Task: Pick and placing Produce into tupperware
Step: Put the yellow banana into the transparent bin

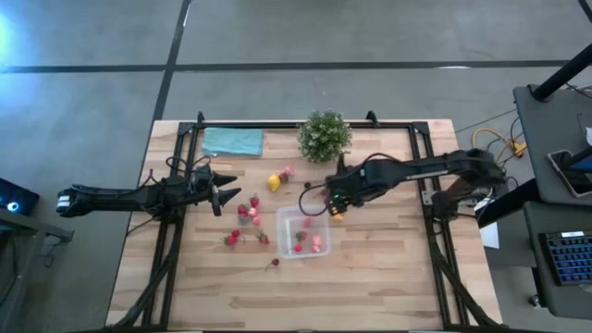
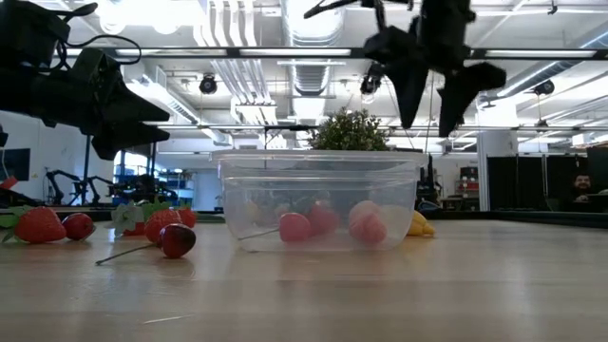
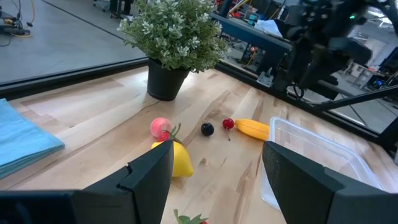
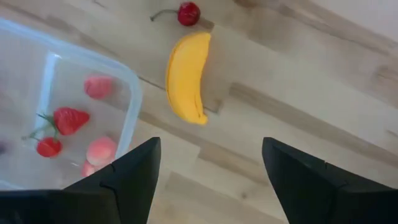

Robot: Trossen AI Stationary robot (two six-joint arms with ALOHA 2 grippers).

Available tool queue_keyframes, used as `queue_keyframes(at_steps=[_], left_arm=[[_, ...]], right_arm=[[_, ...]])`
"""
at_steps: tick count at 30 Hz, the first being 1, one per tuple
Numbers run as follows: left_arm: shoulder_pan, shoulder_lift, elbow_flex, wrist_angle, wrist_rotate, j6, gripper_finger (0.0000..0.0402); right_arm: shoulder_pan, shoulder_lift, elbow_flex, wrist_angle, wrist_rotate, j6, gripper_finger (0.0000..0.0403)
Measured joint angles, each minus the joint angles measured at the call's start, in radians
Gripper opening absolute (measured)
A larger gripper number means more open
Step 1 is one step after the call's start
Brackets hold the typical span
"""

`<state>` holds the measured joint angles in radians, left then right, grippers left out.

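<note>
The clear tupperware (image 1: 302, 232) sits on the wooden desk (image 1: 370, 277) and serves as the landmark for everything here. Inside it lie several pieces of produce: a red strawberry (image 4: 69, 119), a small red cherry (image 4: 48, 147) and pink pieces (image 4: 98, 86), resting against the container floor. The right end effector (image 1: 330, 202) hangs above the desk just beside the tupperware's far right corner, fingers spread apart with nothing between them; in its own wrist view the yellow banana (image 4: 188, 77) lies on the desk below, just outside the container wall, with a stemmed red cherry (image 4: 187, 13) near the banana's tip. The left end effector (image 1: 218, 197) hovers off to the left of the tupperware, its fingers also parted and empty, pointing toward the container. Between that end effector and the tupperware a loose cluster of red strawberries (image 1: 246, 211) is scattered on the desk, and a dark stemmed cherry (image 2: 176, 239) lies near the container's front left corner. Beyond the tupperware, toward the far edge of the desk, sit a yellow lemon (image 3: 179, 158), a pink fruit (image 3: 160, 127) and a dark berry (image 3: 207, 129). Farther back from the tupperware stands a green potted plant (image 1: 324, 135), and a teal cloth (image 1: 232, 141) lies flat to the plant's left.
</note>
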<state>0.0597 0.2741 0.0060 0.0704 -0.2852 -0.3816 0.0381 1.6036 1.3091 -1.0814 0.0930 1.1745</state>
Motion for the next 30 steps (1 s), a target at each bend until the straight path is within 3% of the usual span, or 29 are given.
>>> queue_keyframes(at_steps=[6, 13, 21, 30], left_arm=[[0.000, 0.000, 0.000, 0.000, 0.000, 0.000, 0.0233], [0.000, 0.001, 0.000, 0.000, 0.000, 0.000, 0.0233], [0.000, 0.000, 0.000, 0.000, 0.000, 0.000, 0.0233], [0.000, -0.002, 0.000, 0.000, 0.000, 0.000, 0.0233]], right_arm=[[-0.033, -0.115, -0.250, 0.197, -0.004, -0.038, 0.0272], [-0.033, -0.109, -0.393, 0.291, -0.017, -0.123, 0.0272], [-0.048, -0.107, -0.408, 0.382, 0.031, -0.173, 0.0272], [-0.139, -0.077, -0.350, 0.409, 0.004, -0.060, 0.0259]])
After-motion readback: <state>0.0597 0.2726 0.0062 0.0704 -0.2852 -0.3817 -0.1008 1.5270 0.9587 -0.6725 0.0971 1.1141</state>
